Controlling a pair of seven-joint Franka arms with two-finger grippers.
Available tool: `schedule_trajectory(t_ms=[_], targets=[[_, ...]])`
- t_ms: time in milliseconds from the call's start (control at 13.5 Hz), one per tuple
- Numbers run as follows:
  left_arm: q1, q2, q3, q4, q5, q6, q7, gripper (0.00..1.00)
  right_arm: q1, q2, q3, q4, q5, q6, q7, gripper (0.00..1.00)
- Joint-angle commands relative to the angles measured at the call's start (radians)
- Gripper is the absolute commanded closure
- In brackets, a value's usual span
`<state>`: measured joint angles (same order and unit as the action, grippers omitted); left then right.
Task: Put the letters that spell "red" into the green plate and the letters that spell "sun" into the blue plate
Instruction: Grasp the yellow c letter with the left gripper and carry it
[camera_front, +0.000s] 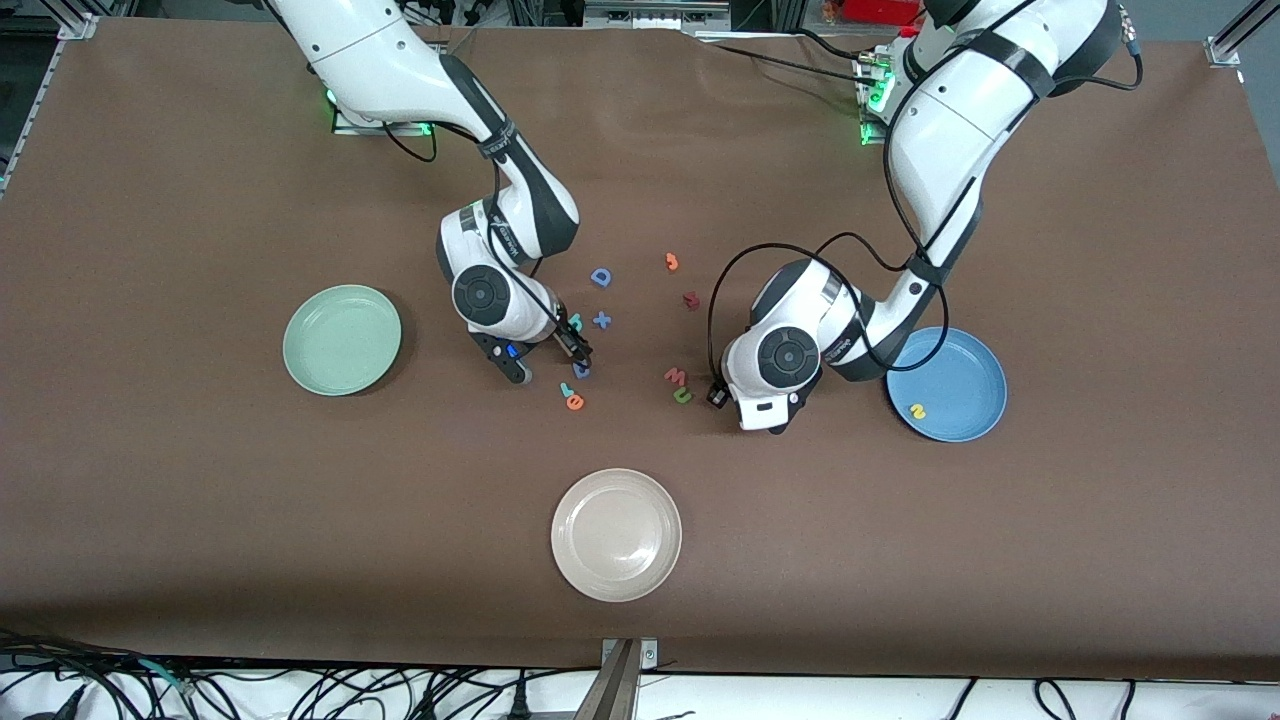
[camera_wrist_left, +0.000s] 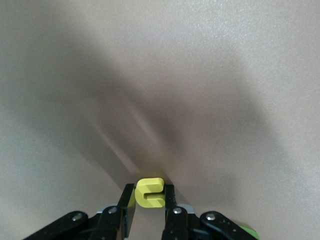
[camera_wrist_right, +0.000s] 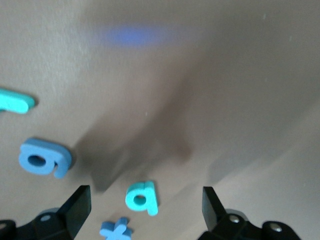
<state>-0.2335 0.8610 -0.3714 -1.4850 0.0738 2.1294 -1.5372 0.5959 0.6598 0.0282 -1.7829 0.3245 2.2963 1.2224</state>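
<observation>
My left gripper is shut on a yellow arch-shaped letter; in the front view this gripper hangs low beside the green arch letter, and the held letter is hidden. A yellow "s" lies in the blue plate. My right gripper stands open over the letter cluster, with the teal "d" on the table between its fingers. The teal "r" and orange "e" lie just nearer the front camera. The green plate holds nothing.
A cream plate sits near the table's front edge. Loose pieces lie mid-table: blue D, blue x, blue 6-like piece, pink w, dark red piece, a small orange piece.
</observation>
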Motion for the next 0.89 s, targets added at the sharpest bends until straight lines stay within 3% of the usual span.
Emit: schedule_trajectory(t_ms=[0,444,665,813], targets=[[0.031,-0.028,0.006,0.023,-0.003,-0.087,0.034,0.78,0.027,-0.017,0.001,-0.013,-0.016,0.009,0.052,0.02],[0.153,-0.114,0.012,0.043,-0.003,-0.304,0.351,0.78,0.03,-0.016,-0.008,-0.023,-0.034,0.006,0.049,0.12],[0.223,-0.134,0.011,0.04,0.079,-0.391,0.538,0.76,0.03,-0.016,-0.016,-0.032,-0.061,0.006,0.051,0.13],[0.259,-0.145,0.012,0.035,0.129,-0.431,0.636,0.76,0.03,-0.017,-0.016,-0.032,-0.061,0.006,0.052,0.27]])
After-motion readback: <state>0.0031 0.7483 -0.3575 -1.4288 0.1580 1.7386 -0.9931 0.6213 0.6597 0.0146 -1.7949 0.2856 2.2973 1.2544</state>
